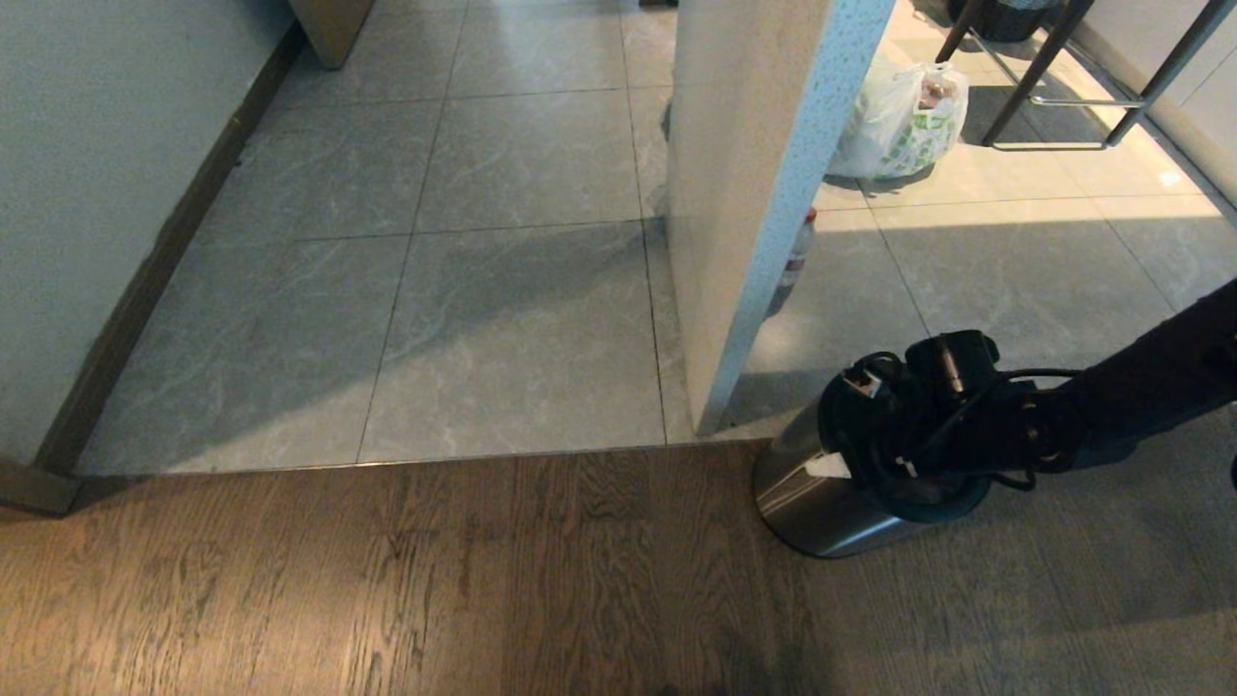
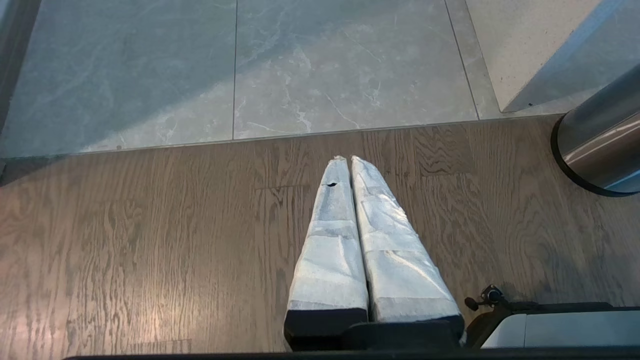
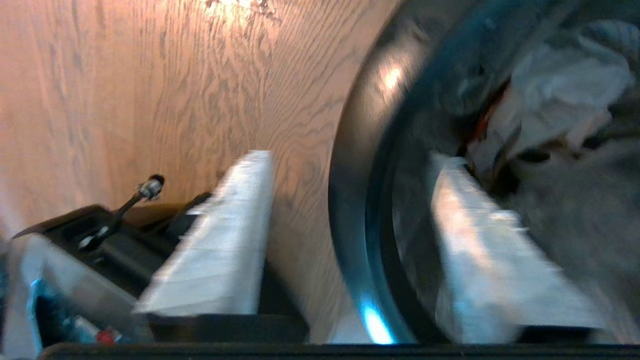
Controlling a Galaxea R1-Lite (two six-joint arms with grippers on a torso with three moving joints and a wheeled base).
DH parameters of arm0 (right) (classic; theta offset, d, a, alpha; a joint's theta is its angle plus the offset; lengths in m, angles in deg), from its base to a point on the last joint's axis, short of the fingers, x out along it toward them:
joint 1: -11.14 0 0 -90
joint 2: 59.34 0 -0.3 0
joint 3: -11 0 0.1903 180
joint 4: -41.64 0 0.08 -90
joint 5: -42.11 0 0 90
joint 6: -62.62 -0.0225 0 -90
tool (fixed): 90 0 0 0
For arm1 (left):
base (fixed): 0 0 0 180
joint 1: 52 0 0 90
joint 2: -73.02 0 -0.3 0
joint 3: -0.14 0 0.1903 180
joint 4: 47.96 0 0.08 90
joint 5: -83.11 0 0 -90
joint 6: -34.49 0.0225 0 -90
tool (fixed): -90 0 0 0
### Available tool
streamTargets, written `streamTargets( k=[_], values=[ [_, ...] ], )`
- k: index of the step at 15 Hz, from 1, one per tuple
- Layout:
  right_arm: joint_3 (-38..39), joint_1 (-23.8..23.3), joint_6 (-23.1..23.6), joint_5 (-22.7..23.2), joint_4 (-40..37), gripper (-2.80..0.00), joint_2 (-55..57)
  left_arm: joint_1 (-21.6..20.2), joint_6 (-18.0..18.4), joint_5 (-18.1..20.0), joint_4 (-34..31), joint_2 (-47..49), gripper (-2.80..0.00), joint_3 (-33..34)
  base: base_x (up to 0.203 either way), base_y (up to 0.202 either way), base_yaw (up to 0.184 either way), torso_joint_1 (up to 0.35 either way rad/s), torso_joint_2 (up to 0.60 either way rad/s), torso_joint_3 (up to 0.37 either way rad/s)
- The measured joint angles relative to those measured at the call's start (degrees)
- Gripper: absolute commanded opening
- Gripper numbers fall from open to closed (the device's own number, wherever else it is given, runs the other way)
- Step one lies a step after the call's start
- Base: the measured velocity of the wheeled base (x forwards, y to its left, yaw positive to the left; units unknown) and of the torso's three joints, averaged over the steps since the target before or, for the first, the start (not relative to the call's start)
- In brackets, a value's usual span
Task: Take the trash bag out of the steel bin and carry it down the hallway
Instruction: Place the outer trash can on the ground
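The steel bin (image 1: 802, 503) stands on the dark wood floor beside a white wall end, its shiny side also visible in the left wrist view (image 2: 600, 145). My right gripper (image 1: 870, 464) hangs over its top, pointing down. In the right wrist view the right gripper (image 3: 350, 157) is open and straddles the black rim (image 3: 372, 240), one finger outside over the wood, the other inside. The trash bag (image 3: 575, 225) shows as blurred greyish plastic inside the bin, with pale rubbish (image 3: 565, 85) in it. The tiled hallway (image 1: 512, 319) lies beyond. My left gripper (image 2: 345, 159) is shut and empty above the wood floor.
The white wall end (image 1: 744, 193) rises just behind the bin. A white bag with green print (image 1: 904, 121) and a bottle (image 1: 800, 246) sit behind it, near metal furniture legs (image 1: 1063, 87). A wall with dark skirting (image 1: 145, 280) borders the left.
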Motion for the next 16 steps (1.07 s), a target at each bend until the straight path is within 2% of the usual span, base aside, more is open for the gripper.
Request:
streamTargets(
  k=[4, 9, 16],
  values=[
    [-0.1, 1.1, 0.7, -3.8, 3.6, -2.80, 1.8, 0.0, 0.0, 0.0, 0.0, 0.0, -2.80, 0.0, 0.000, 0.000, 0.000, 0.000, 0.00, 0.000],
    [0.4, 1.0, 0.5, -4.3, 2.0, -2.80, -1.8, 0.0, 0.0, 0.0, 0.0, 0.0, -2.80, 0.0, 0.000, 0.000, 0.000, 0.000, 0.00, 0.000],
    [2.6, 1.1, 1.0, -3.8, -10.2, -2.80, -17.2, 0.0, 0.0, 0.0, 0.0, 0.0, -2.80, 0.0, 0.000, 0.000, 0.000, 0.000, 0.00, 0.000]
  ],
)
